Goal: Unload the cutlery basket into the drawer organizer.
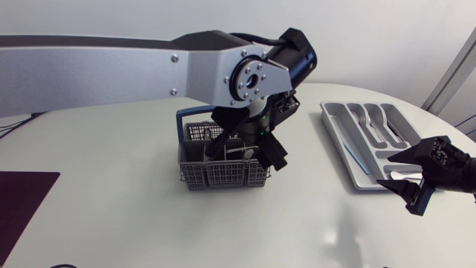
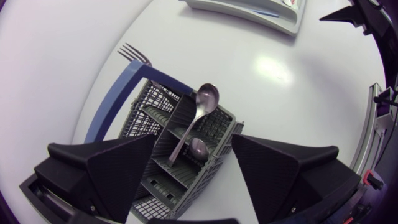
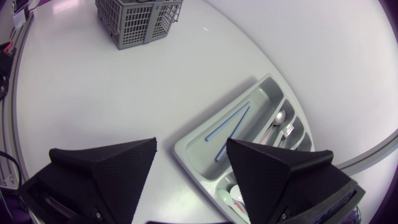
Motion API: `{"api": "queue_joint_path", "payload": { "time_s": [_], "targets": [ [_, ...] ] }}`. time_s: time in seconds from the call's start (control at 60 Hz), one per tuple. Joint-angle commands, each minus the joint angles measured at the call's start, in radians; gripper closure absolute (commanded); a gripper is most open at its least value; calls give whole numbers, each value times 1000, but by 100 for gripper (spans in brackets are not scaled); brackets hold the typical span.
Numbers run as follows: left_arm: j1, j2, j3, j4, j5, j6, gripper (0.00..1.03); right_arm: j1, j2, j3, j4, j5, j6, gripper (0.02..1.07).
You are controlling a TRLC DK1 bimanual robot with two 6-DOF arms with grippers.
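Note:
The grey cutlery basket [image 1: 223, 176] with a blue handle [image 2: 115, 102] stands mid-table. Two spoons [image 2: 200, 115] lean in its compartments and a fork [image 2: 133, 53] sticks out at its far side. My left gripper [image 1: 247, 149] hangs open right above the basket, its fingers [image 2: 118, 168] wide on either side of the spoons without touching them. The grey drawer organizer [image 1: 336, 128] lies at the right, holding a blue stick [image 3: 230, 130], a spoon [image 3: 277, 121] and a fork [image 3: 286, 132]. My right gripper [image 1: 387, 171] is open and empty over the organizer's near end.
A dark mat [image 1: 22, 201] lies at the table's front left corner. The rounded table edge runs close behind the organizer [image 3: 205, 140]. Bare white tabletop lies between the basket [image 3: 140, 22] and the organizer.

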Motion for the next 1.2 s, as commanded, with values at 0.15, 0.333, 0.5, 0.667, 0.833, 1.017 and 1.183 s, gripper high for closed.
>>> {"api": "queue_joint_path", "payload": {
  "time_s": [0.15, 0.333, 0.5, 0.667, 0.833, 1.017, 1.183],
  "targets": [
    [-54, 68, 26, -38, -83, -92, 21, 51, -66, -70, 7, -8, 76, 26],
    [-51, 100, 35, -39, -140, -101, 27, 71, -102, -93, 7, -6, 96, 26],
    [-31, 123, 46, -38, -163, -117, 36, 86, -122, -111, 7, -6, 102, 25],
    [-11, 128, 46, -44, -164, -128, 43, 89, -122, -118, 12, -6, 102, 26],
    [2, 114, 44, -53, -164, -146, 44, 92, -123, -124, 15, -5, 105, 25],
    [3, 96, 47, -49, -164, -149, 44, 97, -128, -130, 18, 0, 105, 25],
    [2, 122, 61, -49, -163, -154, 47, 106, -131, -136, 23, 2, 111, 25]
  ]
}}
